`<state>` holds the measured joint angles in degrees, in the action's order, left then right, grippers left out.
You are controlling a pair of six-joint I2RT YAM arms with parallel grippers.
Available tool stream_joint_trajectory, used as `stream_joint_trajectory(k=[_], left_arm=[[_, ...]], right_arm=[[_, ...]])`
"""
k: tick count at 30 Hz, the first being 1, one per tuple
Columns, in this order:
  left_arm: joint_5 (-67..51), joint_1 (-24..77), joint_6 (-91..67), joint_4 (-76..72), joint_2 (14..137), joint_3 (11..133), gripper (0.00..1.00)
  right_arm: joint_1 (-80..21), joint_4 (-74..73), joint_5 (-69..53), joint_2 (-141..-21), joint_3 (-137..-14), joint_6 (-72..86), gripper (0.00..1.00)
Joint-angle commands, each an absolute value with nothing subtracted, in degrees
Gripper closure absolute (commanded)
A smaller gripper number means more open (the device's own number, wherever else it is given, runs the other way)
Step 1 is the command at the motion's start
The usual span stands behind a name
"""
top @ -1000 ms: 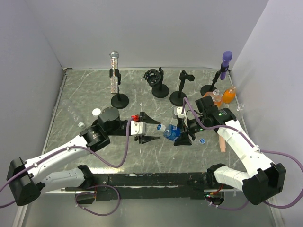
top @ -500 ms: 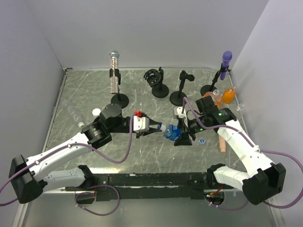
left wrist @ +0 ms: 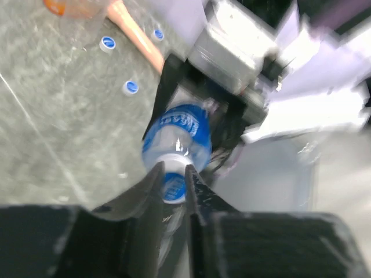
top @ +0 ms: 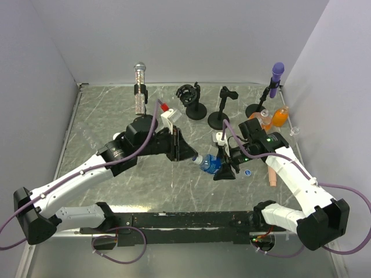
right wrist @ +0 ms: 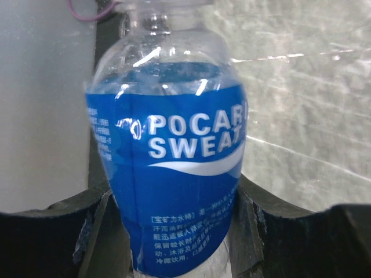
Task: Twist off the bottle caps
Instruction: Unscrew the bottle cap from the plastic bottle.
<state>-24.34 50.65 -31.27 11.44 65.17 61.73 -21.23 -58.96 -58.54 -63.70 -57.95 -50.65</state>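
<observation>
Left hand (top: 192,153) rotated, pinching cap (left wrist: 174,186), bottle (right wrist: 174,162) steady

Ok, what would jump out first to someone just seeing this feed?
The blue-labelled bottle mid-table, clamped in the right gripper, with the left gripper pinching its cap. Next, loose blue caps lying on the table near the right arm, and an orange bottle at the far right edge.

The top external camera looked down from high behind the near edge over the whole counter (top: 104,116). The left wrist camera looked along the left gripper (left wrist: 174,174) at close range; the right wrist camera sat nearer still. All three views shared the blue-labelled bottle (top: 208,164).
</observation>
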Motion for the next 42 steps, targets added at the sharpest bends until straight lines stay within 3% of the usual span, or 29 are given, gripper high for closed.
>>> stream_joint_trajectory(k=[1, 4, 6, 7, 11, 15, 20, 23, 33, 42], left_arm=[[-21.11, 51.50, -52.03, 12.39, 61.62, 61.44, 0.95], [-19.95, 51.42, -50.10, 13.71, 61.08, 62.14, 0.75], [-19.78, 51.42, -49.05, 13.71, 61.26, 62.58, 0.51], [-19.60, 51.42, -48.35, 13.80, 61.26, 62.75, 0.44], [-16.10, 51.33, -43.44, 15.11, 59.69, 63.19, 0.22], [-19.94, 51.42, -24.06, 11.62, 53.81, 59.35, 0.02], [-29.44, 51.42, 4.78, -1.64, 40.72, 43.45, 0.03], [-30.14, 51.33, 12.37, -11.15, 37.71, 36.66, 0.03], [-36.38, 51.24, 22.85, -8.00, 53.69, 46.23, 0.01], [-40.25, 51.06, 22.67, -8.61, 58.97, 49.57, 0.21]], right_arm=[[-21.53, -58.01, -61.00, -64.77, -59.94, -52.73, 0.74], [-21.62, -58.27, -60.91, -64.43, -60.12, -52.65, 0.74], [-21.62, -57.92, -60.73, -63.90, -59.68, -52.47, 0.74], [-21.62, -57.75, -60.56, -63.46, -59.42, -52.21, 0.74], [-21.53, -57.22, -60.21, -62.67, -58.54, -51.94, 0.74], [-21.45, -57.22, -60.55, -62.67, -58.54, -52.03, 0.74], [-21.45, -57.57, -61.08, -63.19, -59.24, -52.38, 0.74], [-21.45, -57.66, -61.00, -63.02, -59.15, -52.38, 0.74], [-21.27, -57.74, -61.00, -63.28, -59.15, -52.47, 0.74], [-21.27, -57.04, -61.26, -62.58, -57.92, -52.21, 0.73]])
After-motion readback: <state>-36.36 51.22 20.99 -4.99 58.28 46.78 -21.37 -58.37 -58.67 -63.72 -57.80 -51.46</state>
